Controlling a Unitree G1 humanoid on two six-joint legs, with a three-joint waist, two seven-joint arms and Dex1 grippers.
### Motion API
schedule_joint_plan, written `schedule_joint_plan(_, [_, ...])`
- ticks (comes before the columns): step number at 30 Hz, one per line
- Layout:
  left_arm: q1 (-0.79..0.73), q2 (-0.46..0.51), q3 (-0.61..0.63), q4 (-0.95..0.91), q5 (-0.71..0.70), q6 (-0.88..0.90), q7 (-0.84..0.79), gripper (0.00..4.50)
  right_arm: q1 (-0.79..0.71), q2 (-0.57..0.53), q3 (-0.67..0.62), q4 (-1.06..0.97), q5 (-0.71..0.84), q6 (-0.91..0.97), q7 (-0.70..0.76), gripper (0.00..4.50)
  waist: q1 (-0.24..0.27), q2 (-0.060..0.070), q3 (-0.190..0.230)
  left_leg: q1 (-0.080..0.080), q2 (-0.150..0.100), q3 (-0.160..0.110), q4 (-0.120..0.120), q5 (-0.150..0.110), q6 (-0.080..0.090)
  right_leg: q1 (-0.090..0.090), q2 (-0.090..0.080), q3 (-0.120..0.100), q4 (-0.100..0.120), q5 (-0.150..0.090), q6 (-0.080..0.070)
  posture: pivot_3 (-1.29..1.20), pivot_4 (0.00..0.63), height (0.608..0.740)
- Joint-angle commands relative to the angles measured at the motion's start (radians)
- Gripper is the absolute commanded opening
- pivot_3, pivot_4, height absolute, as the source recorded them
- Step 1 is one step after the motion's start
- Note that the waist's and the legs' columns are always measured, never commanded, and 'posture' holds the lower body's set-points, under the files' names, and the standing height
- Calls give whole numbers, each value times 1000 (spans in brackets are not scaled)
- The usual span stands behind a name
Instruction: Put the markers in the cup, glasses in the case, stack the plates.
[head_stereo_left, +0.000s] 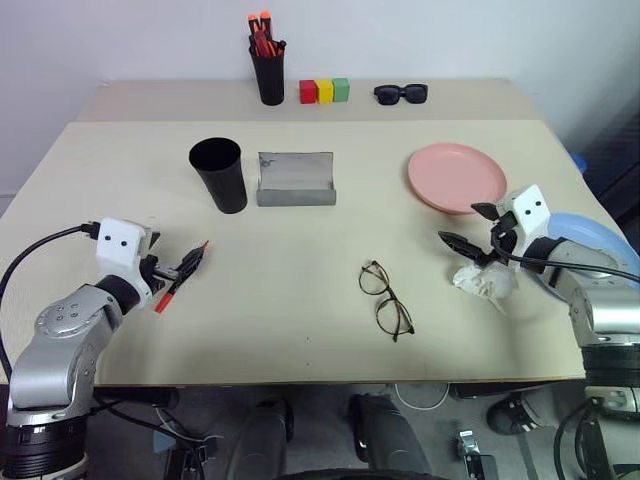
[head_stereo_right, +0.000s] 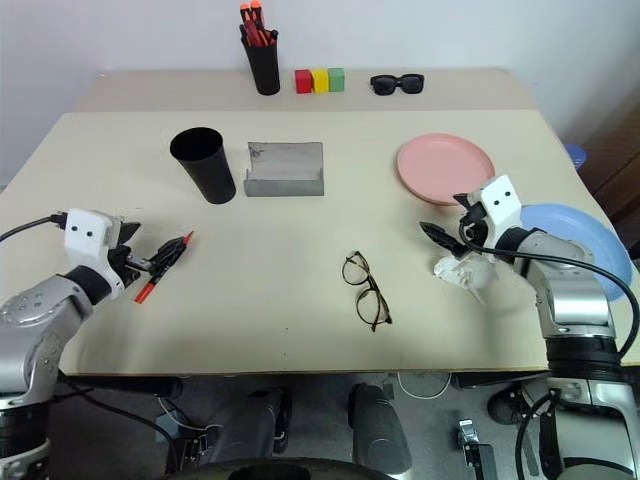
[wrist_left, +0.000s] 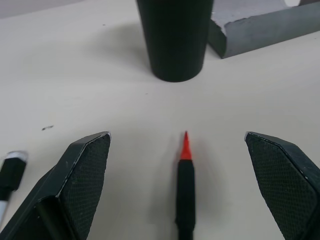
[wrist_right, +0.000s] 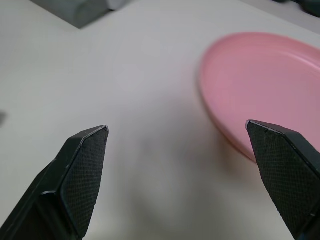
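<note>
**Both grippers spread wide over a beige table, holding nothing**

Beige tabletop (head_stereo_left: 300, 290) against a pale wall, seen from the robot's head. On the robot's left, the left gripper (wrist_left: 185, 150) hovers with its 2 black fingers spread wide; the red marker with a black part (head_stereo_left: 180, 274) lies on the table between them, ungrasped. A white marker with a black cap (wrist_left: 10, 175) lies just beside that gripper in the wrist view. Ahead of it stands the black cup (head_stereo_left: 219, 174), upright, and next to the cup sits the grey case (head_stereo_left: 296, 180), open. Wire-frame glasses (head_stereo_left: 386, 299) lie folded near the table's middle front. On the right, the right gripper (wrist_right: 180, 145) is also spread wide and empty, near the salmon pink plate (head_stereo_left: 456, 177). A light blue plate (head_stereo_right: 590, 240) lies partly under that arm, beside a crumpled white wrapper (head_stereo_left: 487, 283). Along the far edge stand a black pen holder (head_stereo_left: 268, 68) with orange-red pens, 3 coloured blocks (head_stereo_left: 324, 91) and black sunglasses (head_stereo_left: 401, 94).
</note>
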Motion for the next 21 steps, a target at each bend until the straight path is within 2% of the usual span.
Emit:
schedule_joint_plan(1, [-46, 17, -25, -42, -6, 51, 8, 4426, -28, 32, 23, -125, 23, 26, -10, 4500, 0, 0, 0, 0, 0, 0, 0, 0, 0, 0, 0, 0, 0, 0, 0, 0, 150, 740])
schedule_joint_plan(3, [-61, 21, -34, -34, -6, 80, 10, 4426, -19, 57, 43, -177, 25, 44, -19, 4500, 0, 0, 0, 0, 0, -1, 0, 0, 0, 0, 1, 0, 1, 1, 2, 0, 150, 740])
schedule_joint_plan(5, [-123, 8, -50, -22, -19, 204, 53, 4477, -16, 86, 74, -239, 37, 72, -23, 4500, 0, 0, 0, 0, 0, -1, 0, 0, 0, 0, 1, 0, 1, 1, 2, 0, 150, 740])
schedule_joint_plan(10, [-219, 56, -130, -8, 18, 444, 107, 4477, 19, 142, 153, -398, 53, 146, -39, 4500, -1, 0, 0, 0, -1, -3, 1, 0, 0, 0, 1, -1, 1, 2, 4, 0, 150, 740])
schedule_joint_plan(16, [-349, 130, -145, 27, -46, 837, 86, 4477, 63, 173, 272, -512, 50, 177, -31, 4500, -4, -1, 0, 0, -1, -5, 1, 0, 0, 0, 2, -3, 2, 2, 4, 0, 150, 740])
schedule_joint_plan(21, [-380, 165, -165, 35, -62, 964, 67, 4477, 88, 187, 306, -541, 48, 184, -37, 4500, -3, -1, 0, 0, -1, -5, 1, 0, 0, 0, 1, -3, 3, 2, 4, 0, 150, 740])
